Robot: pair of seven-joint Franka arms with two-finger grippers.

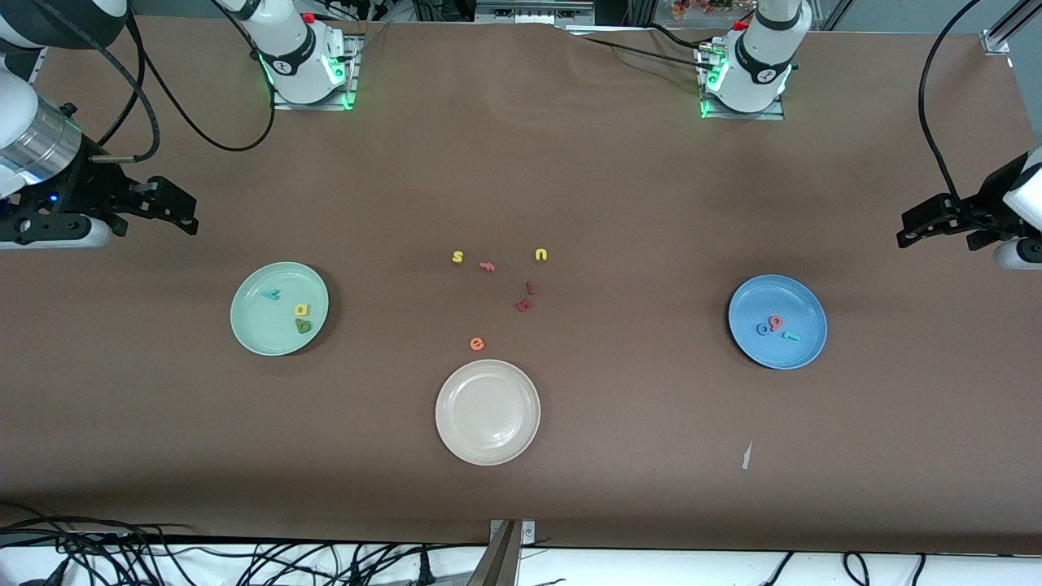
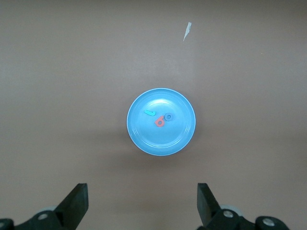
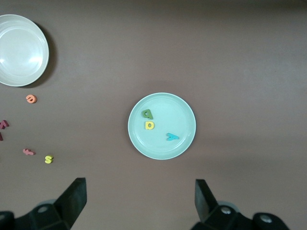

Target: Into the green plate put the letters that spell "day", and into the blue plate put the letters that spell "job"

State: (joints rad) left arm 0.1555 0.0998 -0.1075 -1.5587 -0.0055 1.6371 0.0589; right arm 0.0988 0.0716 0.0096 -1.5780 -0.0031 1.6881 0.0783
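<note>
On the brown desk: green plate toward the right arm's end, holding the yellow "a", the dark green "d" touching it on the side nearer the front camera, and the teal "y" a little apart within the same plate. Toward the left arm's end: blue plate, carrying the salmon-pink "b", the blue "o" touching it, and the teal "j" just beside them.

Between the two plates, loose on the desk: yellow "s", salmon "f", yellow "u", two dark red letters, orange "e". Nearer the front camera than these, a cream-white plate with nothing in it. Small white scrap near the desk's front edge, toward the left arm's end.

Left hand up over the desk's end next to the blue plate, fingers spread wide, gripping nothing. Right hand over the other end near the green plate, likewise spread wide and holding nothing.
</note>
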